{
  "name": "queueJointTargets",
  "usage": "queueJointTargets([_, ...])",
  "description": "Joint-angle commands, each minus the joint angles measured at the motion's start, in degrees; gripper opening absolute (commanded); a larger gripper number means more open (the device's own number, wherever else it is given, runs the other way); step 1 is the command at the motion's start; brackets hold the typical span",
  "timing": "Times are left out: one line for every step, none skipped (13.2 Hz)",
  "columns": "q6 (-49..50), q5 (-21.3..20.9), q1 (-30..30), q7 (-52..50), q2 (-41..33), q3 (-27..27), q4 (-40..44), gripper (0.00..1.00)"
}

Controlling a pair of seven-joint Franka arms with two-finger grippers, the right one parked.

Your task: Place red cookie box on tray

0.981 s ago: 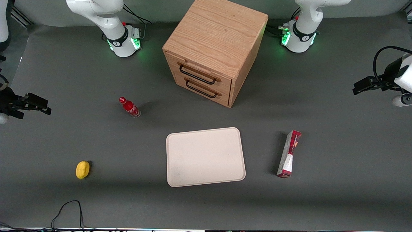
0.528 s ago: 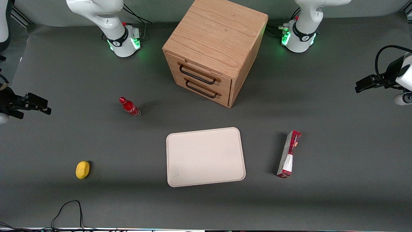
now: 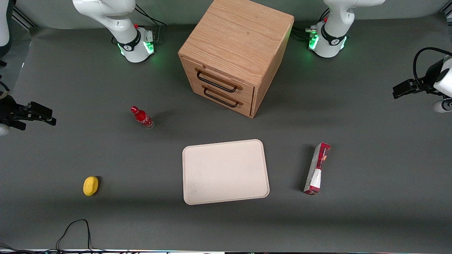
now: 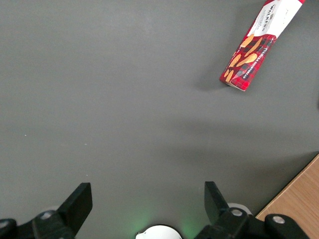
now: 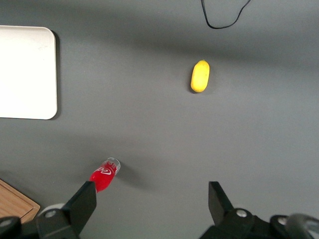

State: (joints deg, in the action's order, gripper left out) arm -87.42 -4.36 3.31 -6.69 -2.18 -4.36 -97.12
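1. The red cookie box (image 3: pixel 317 168) is a long, narrow carton lying flat on the grey tabletop (image 3: pixel 370 211). It is dark red, with a white wedge toward the end nearer the front camera.
2. In the left wrist view the red cookie box (image 4: pixel 255 48) shows a tartan-like red pattern with orange finger-shaped biscuits printed on it, and dark lettering on the white part.
3. In the front view the box sits at the right of centre in the lower half of the frame, beside the tray (image 3: pixel 225 171) but apart from it, with a strip of bare tabletop between them.
4. The tray is a flat cream rectangle with rounded corners and a low rim, at the lower centre of the front view; nothing lies on it.
5. The claw (image 3: pixel 400 90) hangs at the right edge of the front view, in the upper half of the frame, above the working arm's end of the tabletop.
6. The claw (image 4: pixel 147 199) is released: its two dark fingers (image 4: pixel 79 201) stand wide apart with only bare tabletop between them.
7. The box lies well apart from the claw, nearer to the front camera than it and closer to the tray; the two do not touch.
8. A wooden drawer cabinet (image 3: pixel 236 53) stands at the upper centre of the front view, farther from the camera than the tray.
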Motion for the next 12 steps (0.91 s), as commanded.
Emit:
queueJointTargets([-1.61,-0.91,0.12,-0.16,-0.28,-0.03,-0.79,1.0])
queueJointTargets([-1.79,-0.82,0.64,-0.25,-0.19,0.14,-0.71,1.0])
queueJointTargets([-2.14,-0.91,0.99,-0.25,-0.19,0.32,-0.53,1.0])
queueJointTargets([-3.1,-0.91,1.26,-0.25,0.24,0.41,-0.44,1.0])
queueJointTargets([-3.98,-0.91,1.7,-0.95,1.46,1.1,0.25,1.0])
queueJointTargets([-4.25,-1.69,2.31,-1.39,3.83,2.76,1.48,1.0])
queueJointTargets([-4.43,-3.88,2.4,-0.96,6.55,4.09,3.49,1.0])
queueJointTargets([-3.47,-4.6,2.49,-0.43,10.23,5.49,7.08,1.0])
queueJointTargets([-2.16,-4.25,2.75,-1.3,13.31,7.68,10.68,1.0])
queueJointTargets([-0.92,-4.69,3.54,-1.48,14.99,10.57,13.68,1.0])
queueJointTargets([-1.0,-4.95,4.42,-2.09,17.01,11.99,16.23,1.0])
queueJointTargets([-1.35,-4.34,5.9,-3.05,19.56,12.27,18.61,1.0])
